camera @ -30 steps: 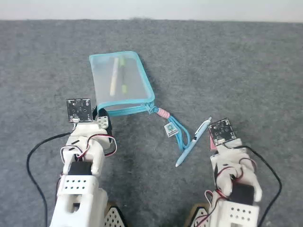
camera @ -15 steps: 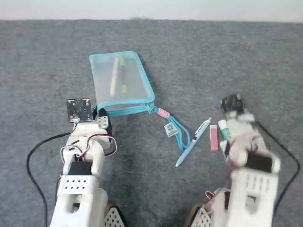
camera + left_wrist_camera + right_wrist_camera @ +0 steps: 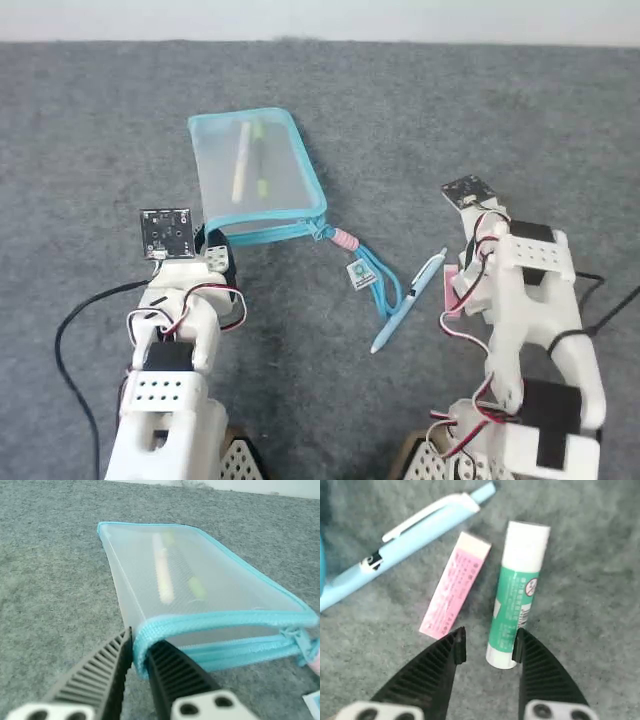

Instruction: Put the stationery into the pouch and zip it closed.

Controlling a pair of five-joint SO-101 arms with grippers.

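a: while lying on the grey mat (image 3: 520, 120), gripped and held up at one corner: left gripper (image 3: 138, 642) closed tight on the teal zip edge of the pouch (image 3: 200, 585).

b: which corner, seen from above?

a: the near left one, closest to the left arm. zip edge turned toward both arms. hard to tell whether zipped or not.

b: anything inside?

a: two slim things, visible through the clear wall: cream stick (image 3: 240, 170) and green stick (image 3: 261, 180), side by side, lying lengthwise.

b: and at the other end of the zip edge?

a: teal strap (image 3: 378, 278) with a small tag (image 3: 360, 274), trailing across the mat, loop end right against the middle of the pen (image 3: 408, 300).

b: right gripper?

a: right gripper (image 3: 489, 641) spread apart, low over the mat, with one finger on either side of the near end of the glue stick (image 3: 517, 590). not squeezed yet. impossible to judge any contact with either finger.

b: rest of the stationery?

a: pink eraser (image 3: 455, 597) just beside the glue stick, roughly parallel, parted from it by a sliver of mat. light blue pen past the eraser, between it and the strap. all three flat on the mat, outside the pouch and apart from its body, on the right arm's side.
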